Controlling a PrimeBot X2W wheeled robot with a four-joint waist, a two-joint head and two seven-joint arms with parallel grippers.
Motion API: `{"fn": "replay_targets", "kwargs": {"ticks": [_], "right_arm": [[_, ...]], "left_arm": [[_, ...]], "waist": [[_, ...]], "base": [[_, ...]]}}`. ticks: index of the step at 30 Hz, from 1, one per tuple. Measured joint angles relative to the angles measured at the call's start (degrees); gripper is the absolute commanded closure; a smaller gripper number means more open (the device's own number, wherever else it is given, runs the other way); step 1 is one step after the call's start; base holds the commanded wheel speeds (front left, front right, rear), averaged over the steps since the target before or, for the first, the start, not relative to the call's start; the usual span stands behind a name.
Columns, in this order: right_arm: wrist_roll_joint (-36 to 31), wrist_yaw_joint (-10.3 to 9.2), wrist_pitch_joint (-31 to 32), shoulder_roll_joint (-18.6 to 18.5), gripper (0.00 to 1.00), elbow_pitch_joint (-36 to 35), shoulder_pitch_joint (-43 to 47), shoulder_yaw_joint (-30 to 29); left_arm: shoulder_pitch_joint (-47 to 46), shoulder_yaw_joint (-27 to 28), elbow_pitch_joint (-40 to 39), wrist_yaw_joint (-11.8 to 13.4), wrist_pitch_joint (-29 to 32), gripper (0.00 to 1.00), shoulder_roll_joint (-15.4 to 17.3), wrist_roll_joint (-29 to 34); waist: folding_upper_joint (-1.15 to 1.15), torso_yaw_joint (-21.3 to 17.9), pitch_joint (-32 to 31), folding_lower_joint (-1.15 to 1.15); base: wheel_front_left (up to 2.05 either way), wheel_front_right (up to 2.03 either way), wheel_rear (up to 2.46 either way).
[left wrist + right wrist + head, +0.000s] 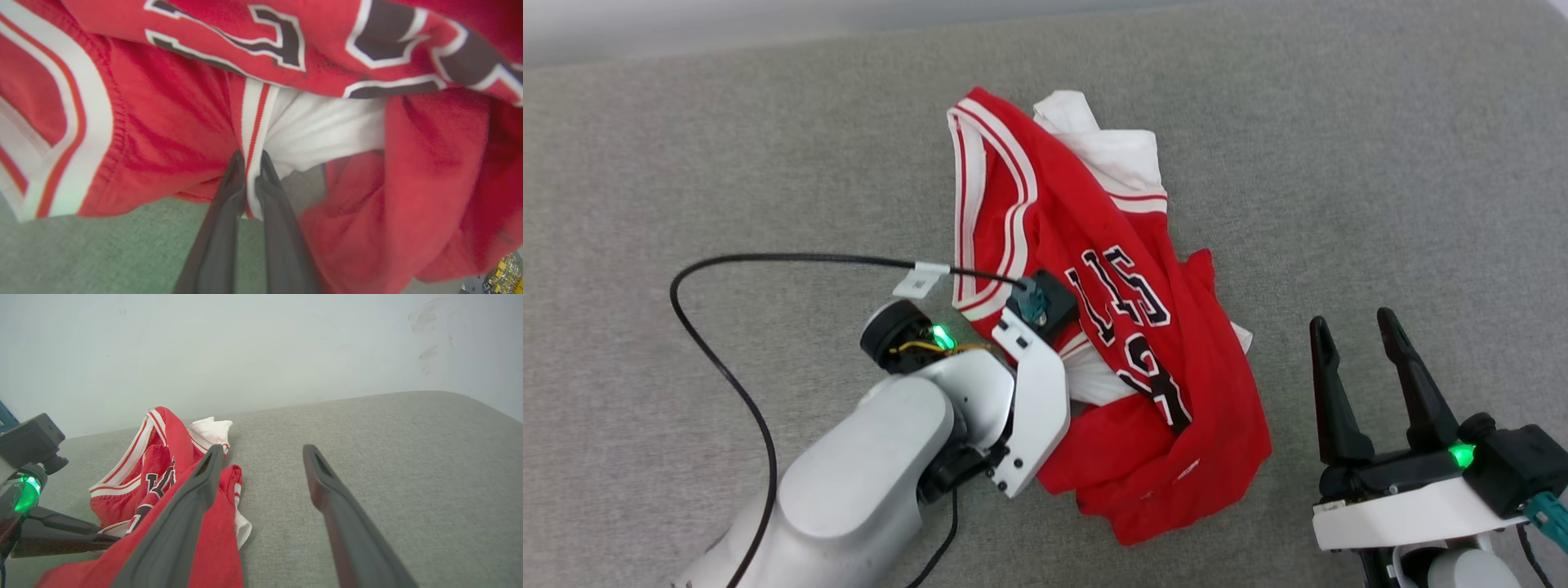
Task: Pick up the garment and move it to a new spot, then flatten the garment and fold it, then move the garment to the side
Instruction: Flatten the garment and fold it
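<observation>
The garment (pixel 1143 384), a red jersey with white sleeves, striped trim and black white-outlined letters, lies crumpled in the middle of the grey surface. My left gripper (pixel 250 157) is shut on a red-white striped trim edge of the garment (pixel 163 122), with white sleeve cloth just to its right. In the head view the left wrist (pixel 1045 306) hangs over the jersey's left side and hides the fingers. My right gripper (pixel 1354 322) stands open to the right of the garment, nothing between its fingers. The right wrist view has the garment (pixel 163 473) left of the open right gripper (pixel 262 451).
A grey fabric surface (pixel 1380 163) spreads all round the jersey. A black cable (pixel 719 359) loops from the left wrist over the surface at the left. A pale wall (pixel 261 347) rises behind the far edge.
</observation>
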Motion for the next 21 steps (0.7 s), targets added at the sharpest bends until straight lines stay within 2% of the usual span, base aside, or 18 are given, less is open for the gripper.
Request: {"fn": "replay_targets", "kwargs": {"ticks": [5, 11, 16, 21], "right_arm": [[-0.09, 0.0, 0.0, 0.01, 0.0, 1.25, 0.83, 0.02], [-0.33, -0.01, 0.0, 0.0, 0.0, 2.76, 2.92, -0.31], [0.01, 0.0, 0.0, -0.01, 0.0, 3.22, 3.77, -0.79], [0.49, 0.0, 0.0, 0.01, 0.0, 3.31, 3.75, -0.01]], "left_arm": [[2.98, -0.22, 0.3, 0.13, -5.22, 1.0, 0.65, 0.21], [4.86, 1.55, -2.26, 0.29, -9.13, 1.0, 3.43, -0.69], [6.19, 4.66, -4.76, 0.46, -9.56, 1.0, 9.55, -2.53], [5.84, 6.65, -5.41, 0.31, -7.28, 1.0, 16.55, -3.25]], "waist": [[0.0, 1.09, -3.82, 0.0], [0.0, 3.2, -9.16, -0.01], [0.0, 5.08, -12.64, -0.01], [0.0, 6.31, -13.6, -0.02]], "base": [[0.0, 0.0, 0.0], [0.0, 0.0, 0.0], [0.0, 0.0, 0.0], [0.0, 0.0, 0.0]]}}
